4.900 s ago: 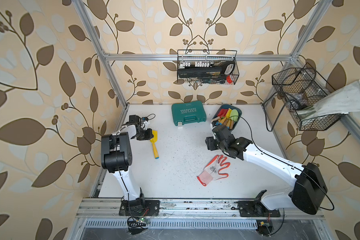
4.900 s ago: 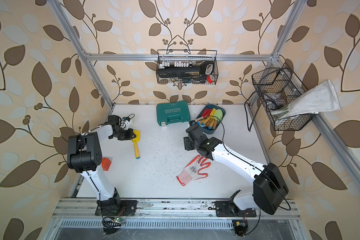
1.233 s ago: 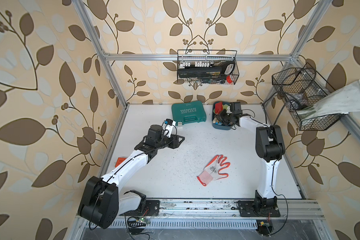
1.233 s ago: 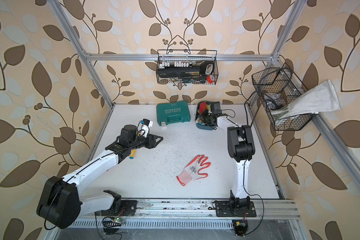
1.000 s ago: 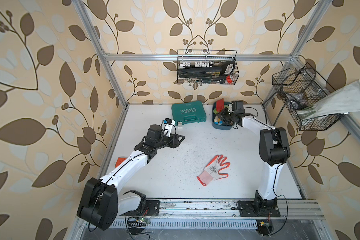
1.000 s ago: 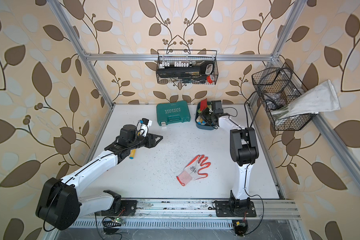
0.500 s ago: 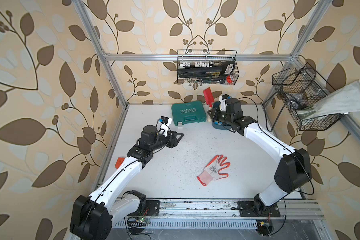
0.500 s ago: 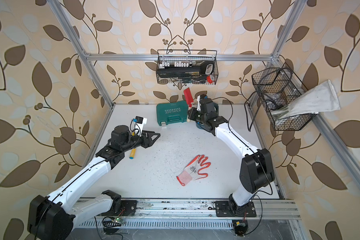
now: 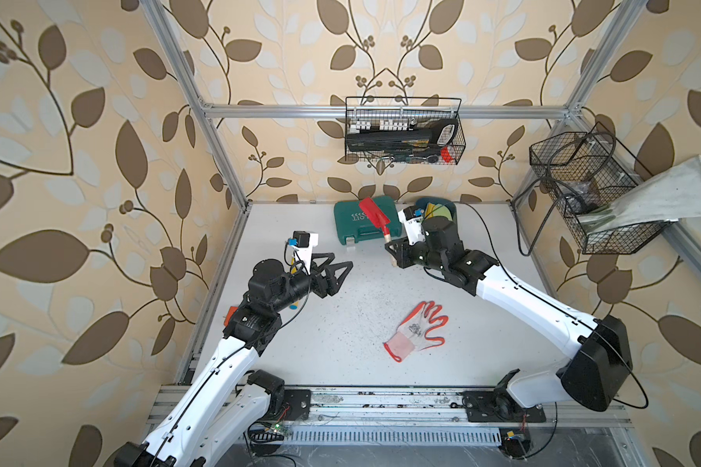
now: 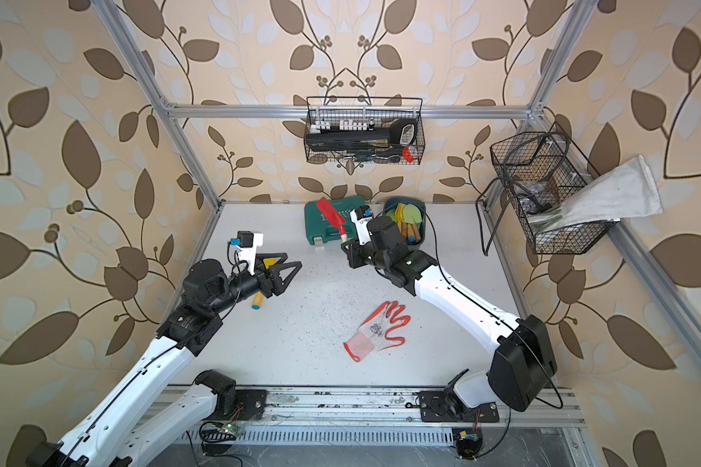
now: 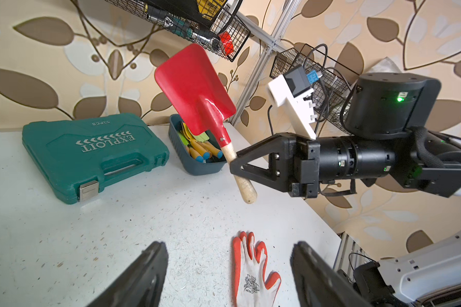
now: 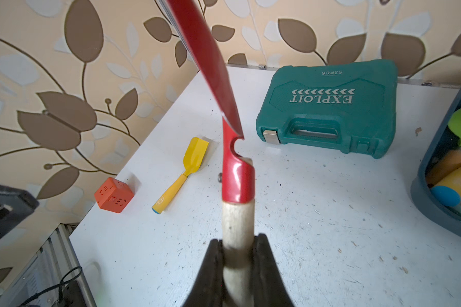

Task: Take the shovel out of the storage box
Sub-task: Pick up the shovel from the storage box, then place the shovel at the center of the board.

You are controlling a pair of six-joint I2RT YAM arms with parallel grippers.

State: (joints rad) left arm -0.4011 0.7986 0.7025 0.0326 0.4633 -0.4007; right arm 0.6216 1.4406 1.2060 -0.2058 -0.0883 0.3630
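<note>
The shovel (image 9: 374, 212) (image 10: 330, 216) has a red blade and a pale wooden handle. My right gripper (image 9: 393, 250) (image 10: 351, 248) (image 12: 237, 247) is shut on that handle, holding the shovel (image 11: 197, 90) blade-up and tilted in the air above the table. It is outside the storage box (image 9: 453, 210) (image 10: 421, 226) (image 11: 205, 170), a dark blue tub at the back holding several small coloured tools. My left gripper (image 9: 340, 260) (image 10: 293, 260) (image 11: 229, 247) is open and empty, above the table's left half, pointing toward the shovel.
A teal EXPLOIT case (image 9: 365, 220) lies left of the tub. A white-and-orange glove (image 9: 417, 329) lies mid-table. A yellow shovel (image 12: 186, 164) and an orange cube (image 12: 113, 195) lie at the left edge. Wire baskets (image 9: 403, 141) (image 9: 583, 194) hang on the back and right.
My right gripper has lifted the red shovel out of the tub and carried it left and forward over the table. My left gripper has opened wider and risen higher above the table.
</note>
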